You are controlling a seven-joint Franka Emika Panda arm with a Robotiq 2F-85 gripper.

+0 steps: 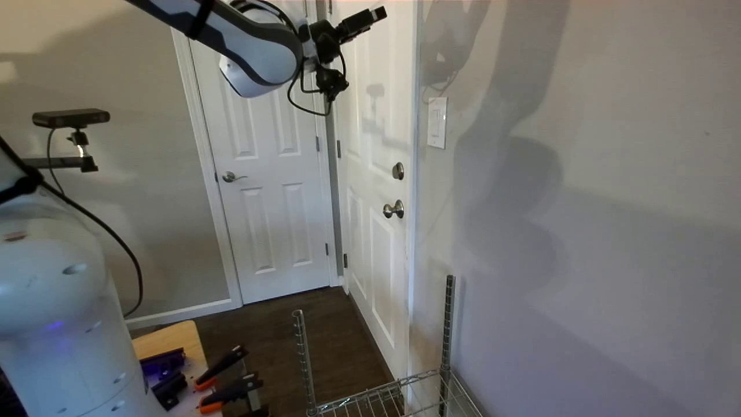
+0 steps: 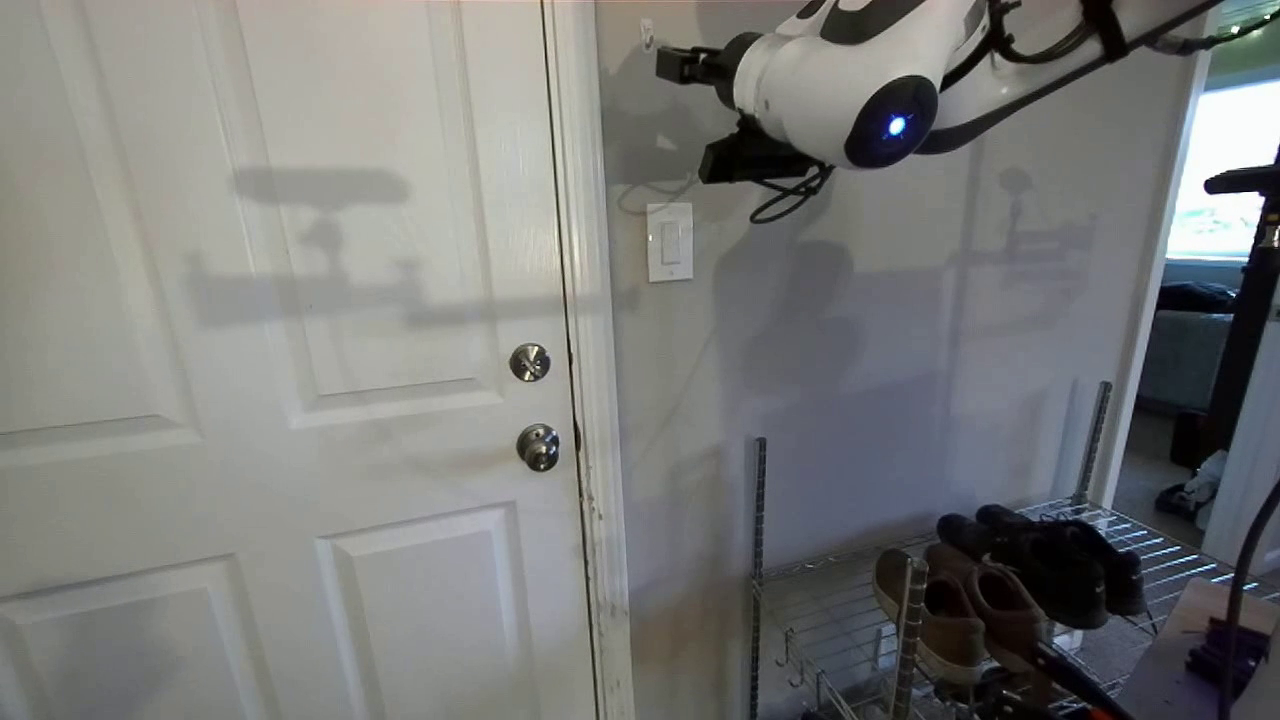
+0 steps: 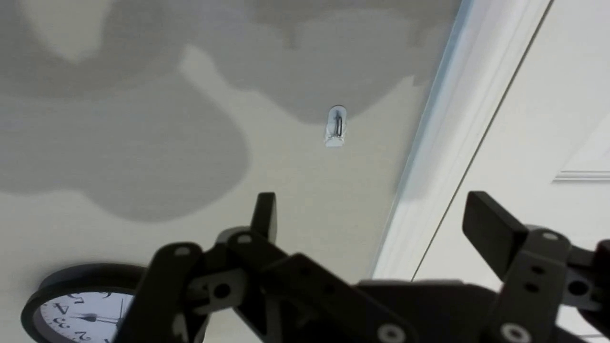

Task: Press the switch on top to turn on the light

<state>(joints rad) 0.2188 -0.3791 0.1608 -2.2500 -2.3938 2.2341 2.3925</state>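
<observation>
The switch (image 1: 437, 123) is a white upright rectangular plate with a rocker, on the wall just beside the door frame. It shows in both exterior views (image 2: 670, 243) and is out of view in the wrist view. My gripper (image 3: 369, 205) is open, with its two fingers wide apart and nothing between them. In both exterior views the gripper (image 1: 370, 20) is above the height of the switch and apart from it; its tips show near the wall hook in an exterior view (image 2: 685, 65).
A white door (image 2: 400, 440) with a metal knob (image 2: 538, 447) and deadbolt stands beside the switch. A small wall hook (image 3: 336, 126) and a black-rimmed clock (image 3: 86, 305) are on the wall. A wire shelf (image 2: 840, 620) with shoes stands below.
</observation>
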